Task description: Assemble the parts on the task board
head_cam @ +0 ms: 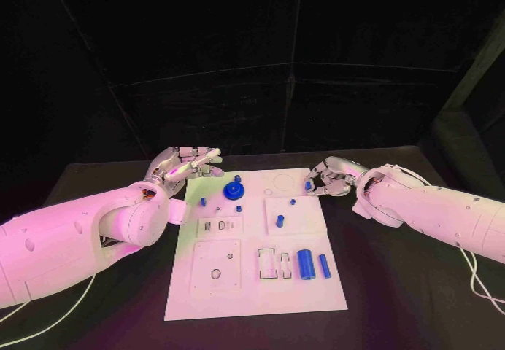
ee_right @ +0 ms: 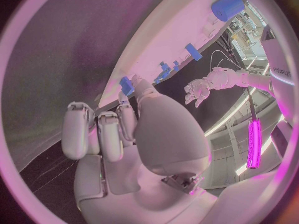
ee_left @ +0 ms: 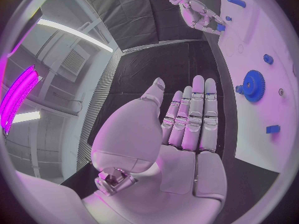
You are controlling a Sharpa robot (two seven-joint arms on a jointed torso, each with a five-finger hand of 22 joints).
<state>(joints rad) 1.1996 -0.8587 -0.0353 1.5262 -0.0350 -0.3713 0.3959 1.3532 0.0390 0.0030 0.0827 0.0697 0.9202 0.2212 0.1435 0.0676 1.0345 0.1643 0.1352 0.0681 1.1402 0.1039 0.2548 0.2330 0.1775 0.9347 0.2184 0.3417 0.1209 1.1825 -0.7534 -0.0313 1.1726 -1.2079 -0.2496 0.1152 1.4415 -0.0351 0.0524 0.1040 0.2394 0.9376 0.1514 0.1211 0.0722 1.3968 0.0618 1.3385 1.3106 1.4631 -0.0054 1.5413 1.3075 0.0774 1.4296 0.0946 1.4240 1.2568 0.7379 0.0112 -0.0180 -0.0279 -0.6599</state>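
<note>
The white task board (head_cam: 226, 292) lies in the middle of the black table. A blue gear (head_cam: 233, 192) stands near its far left corner, with small blue parts (head_cam: 281, 219) around it. A blue cylinder (head_cam: 306, 264) and a blue bar (head_cam: 324, 266) lie near the right side. My left hand (head_cam: 187, 164) hovers beyond the board's far left corner, fingers straight and holding nothing; the gear (ee_left: 253, 85) lies just off its fingertips (ee_left: 199, 84). My right hand (head_cam: 328, 179) is at the board's far right edge, its fingertips just beside a small blue part (ee_right: 126, 85).
Several recesses and slots (head_cam: 266, 264) mark the board's near half. Black table (head_cam: 410, 292) lies open on both sides of the board. A pale cable (head_cam: 479, 281) trails under my right arm.
</note>
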